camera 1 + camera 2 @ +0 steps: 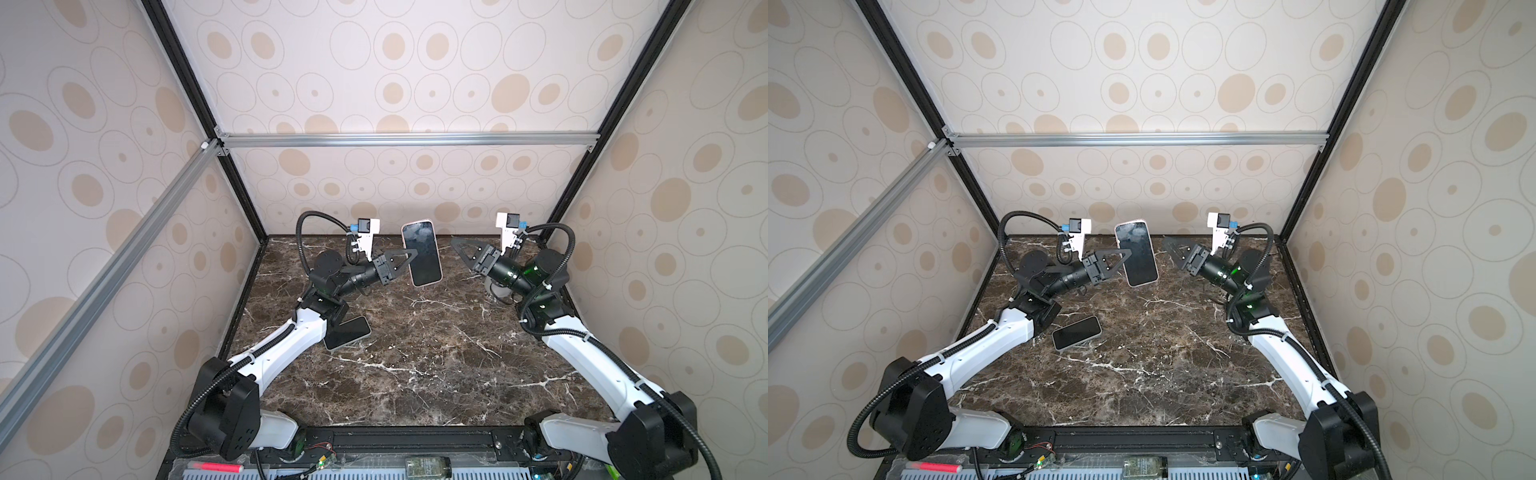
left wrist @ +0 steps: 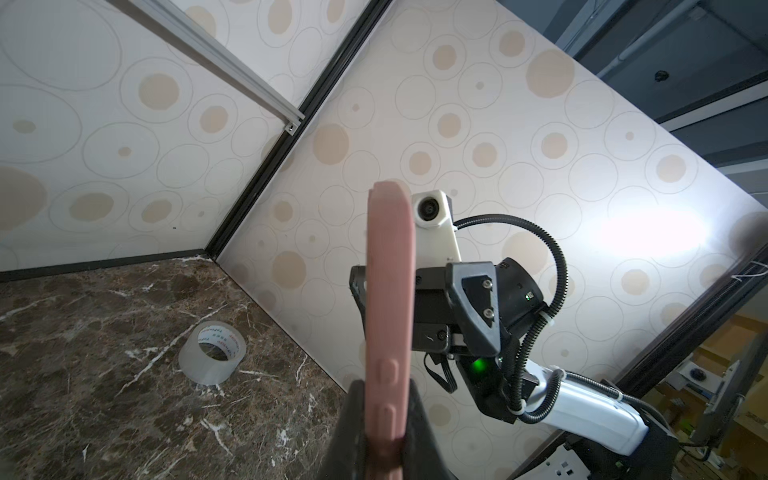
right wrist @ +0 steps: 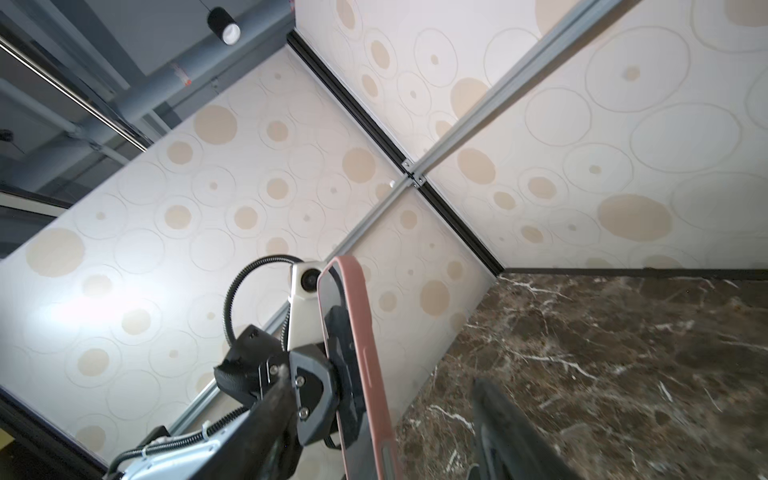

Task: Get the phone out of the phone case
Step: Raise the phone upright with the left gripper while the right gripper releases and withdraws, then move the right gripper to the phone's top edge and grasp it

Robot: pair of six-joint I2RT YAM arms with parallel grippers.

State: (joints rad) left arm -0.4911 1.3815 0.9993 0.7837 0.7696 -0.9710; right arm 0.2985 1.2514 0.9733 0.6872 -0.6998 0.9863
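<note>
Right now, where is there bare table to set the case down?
Bare: middle and near half of the marble table, between left arm and right arm. Crowded: flat phone by the left arm, tape roll beneath the right.

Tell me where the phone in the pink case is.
In both top views the phone hangs above the back middle of the table, clamped at its left edge by the left gripper; the right gripper is apart on its right.

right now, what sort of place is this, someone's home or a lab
Probably a robot test booth in a lab or workshop: a marble-look tabletop boxed in by spotted wall panels on a metal frame, with bare ceiling pipes showing past the panels.
</note>
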